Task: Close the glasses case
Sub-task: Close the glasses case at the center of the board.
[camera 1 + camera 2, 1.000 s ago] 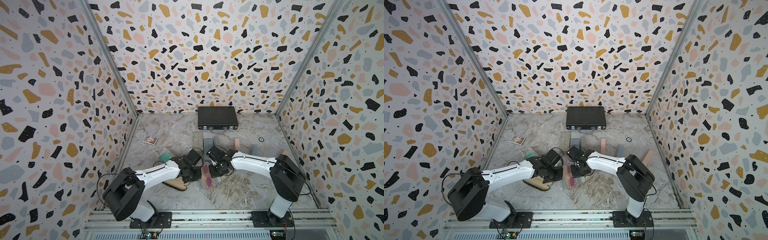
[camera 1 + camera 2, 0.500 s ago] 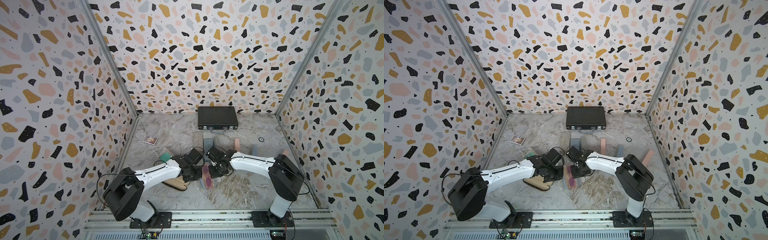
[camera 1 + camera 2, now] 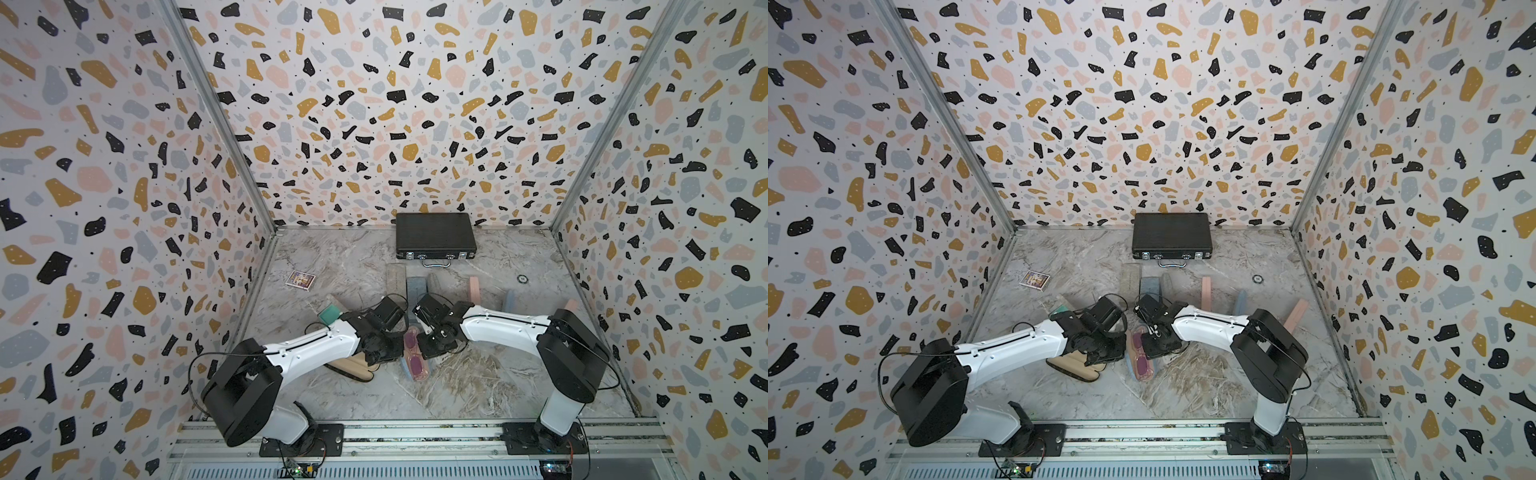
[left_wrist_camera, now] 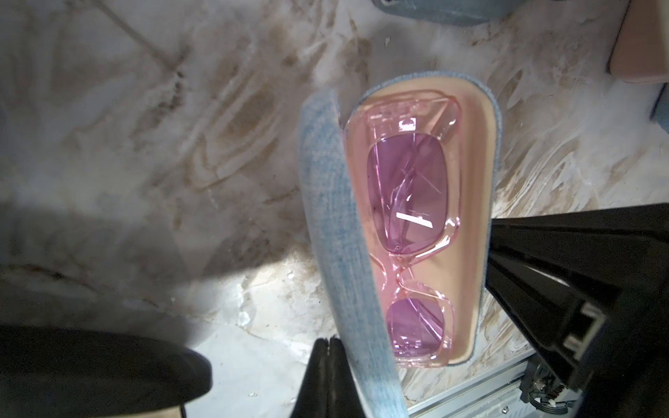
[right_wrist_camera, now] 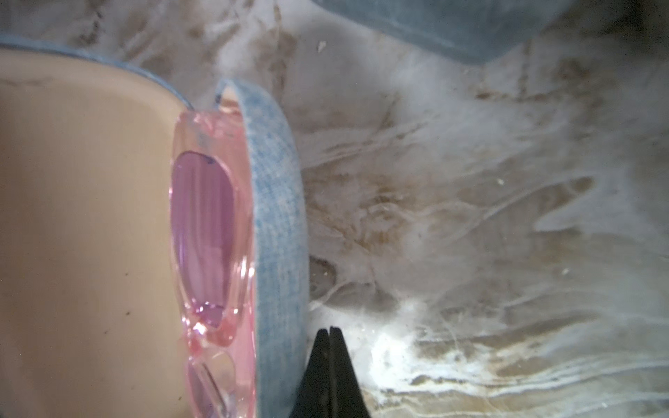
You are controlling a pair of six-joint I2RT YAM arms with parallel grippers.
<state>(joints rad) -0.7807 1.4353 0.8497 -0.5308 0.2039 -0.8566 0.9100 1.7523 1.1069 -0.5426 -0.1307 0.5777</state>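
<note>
case [image 3: 417, 365]: on surface [image 3: 457, 395] between both arms, glasses [image 4: 409, 202] inside, lid [image 4: 336, 224] half-raised | left hand [image 4: 330, 343]: closed, empty, tips against lid | right hand [image 5: 330, 334]: closed, empty, beside opposite wall | change: barely any in last second; closing push unfinished

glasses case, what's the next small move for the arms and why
Probably nudge the left gripper sideways against the denim flap, toward the right gripper. The glasses case gapes, pink glasses showing between its halves, and both grippers are shut, one outside each half.
</note>
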